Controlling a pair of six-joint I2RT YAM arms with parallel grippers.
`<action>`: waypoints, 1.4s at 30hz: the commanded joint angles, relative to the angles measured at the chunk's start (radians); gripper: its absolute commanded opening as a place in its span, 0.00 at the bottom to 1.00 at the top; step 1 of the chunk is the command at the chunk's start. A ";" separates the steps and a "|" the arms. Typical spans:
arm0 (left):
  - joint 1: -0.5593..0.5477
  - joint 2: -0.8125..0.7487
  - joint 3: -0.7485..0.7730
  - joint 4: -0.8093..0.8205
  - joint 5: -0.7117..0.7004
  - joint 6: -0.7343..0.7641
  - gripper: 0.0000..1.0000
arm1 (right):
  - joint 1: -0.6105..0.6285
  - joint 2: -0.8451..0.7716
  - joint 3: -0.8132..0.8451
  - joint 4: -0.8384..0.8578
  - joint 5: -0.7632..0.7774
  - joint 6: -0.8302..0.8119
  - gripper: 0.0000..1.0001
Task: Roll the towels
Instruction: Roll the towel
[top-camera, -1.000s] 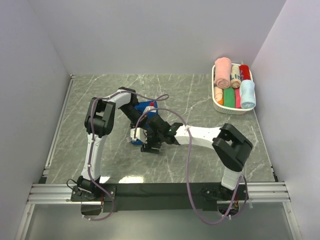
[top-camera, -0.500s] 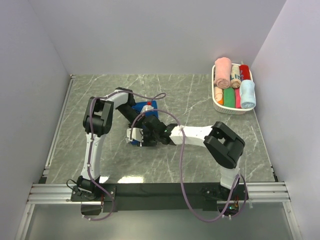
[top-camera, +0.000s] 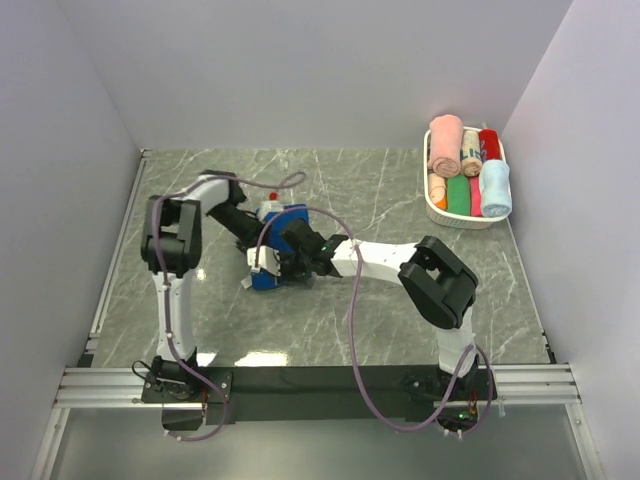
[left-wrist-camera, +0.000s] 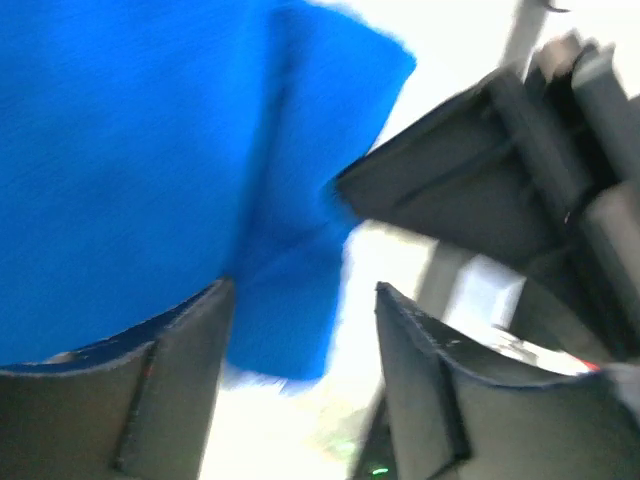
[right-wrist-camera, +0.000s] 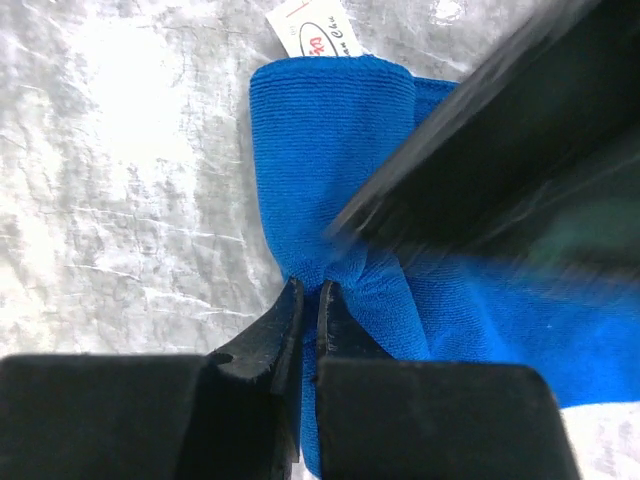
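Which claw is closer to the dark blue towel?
Right. The right gripper is pinched shut on a fold of the royal blue towel; the left gripper stands open just beside it.

The only lettering is on a white tag (right-wrist-camera: 312, 30) at the edge of the blue towel (right-wrist-camera: 330, 150). It shows a red mark and a few dark script-like letters, cut off by the frame edge and too blurred to read.

Both arms stretched forward, wrists converging, left gripper (left-wrist-camera: 300, 305) fingers apart, right gripper (right-wrist-camera: 306, 296) pinched closed
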 joint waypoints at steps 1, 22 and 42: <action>0.121 -0.092 -0.001 0.118 -0.103 0.007 0.67 | -0.021 0.057 0.006 -0.127 -0.113 0.091 0.00; 0.400 -0.911 -0.386 0.813 -0.151 -0.375 0.99 | -0.269 0.312 0.261 -0.237 -0.625 0.527 0.00; -0.310 -0.753 -0.688 0.905 -0.681 0.085 0.71 | -0.340 0.600 0.531 -0.460 -0.805 0.646 0.00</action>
